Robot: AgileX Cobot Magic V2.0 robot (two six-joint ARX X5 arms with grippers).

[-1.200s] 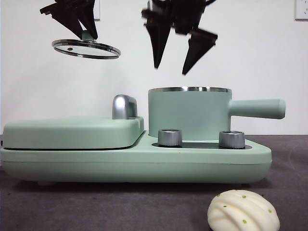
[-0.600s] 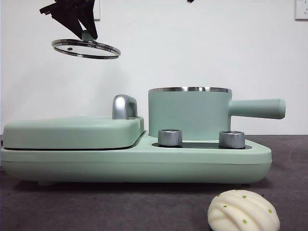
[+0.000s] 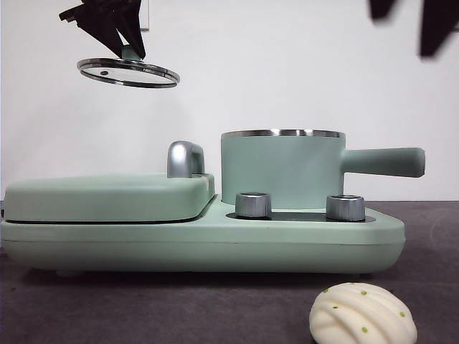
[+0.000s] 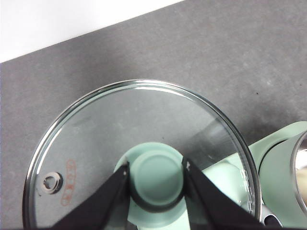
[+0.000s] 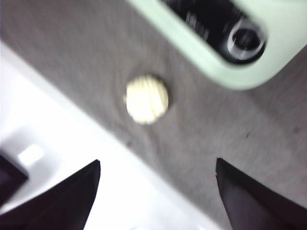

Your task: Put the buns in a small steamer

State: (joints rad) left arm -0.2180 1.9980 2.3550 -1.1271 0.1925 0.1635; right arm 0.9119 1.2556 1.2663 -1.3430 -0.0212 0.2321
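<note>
The pleated white bun (image 3: 363, 314) with green specks lies on the dark table in front of the appliance; the blurred right wrist view shows the bun (image 5: 147, 99) far beyond my right gripper (image 5: 156, 191), whose jaws stand wide open and empty. In the front view the right gripper (image 3: 409, 21) is a blurred dark shape at the top right corner. The small steamer (image 3: 281, 168) stands uncovered on the base. My left gripper (image 4: 156, 179) is shut on the green knob of the glass lid (image 3: 128, 72), held high at the left. A pale patch shows inside the pot's rim (image 4: 302, 179).
The flat griddle cover (image 3: 107, 195) with its chrome handle (image 3: 184, 158) fills the left of the appliance. Two steel knobs (image 3: 252, 204) sit in front of the pot, whose handle (image 3: 384, 161) points right. A white surface borders the table near the right gripper.
The right gripper left its place above the pot, rose out of view, and now shows blurred at the top right corner. The left gripper and lid have not moved.
</note>
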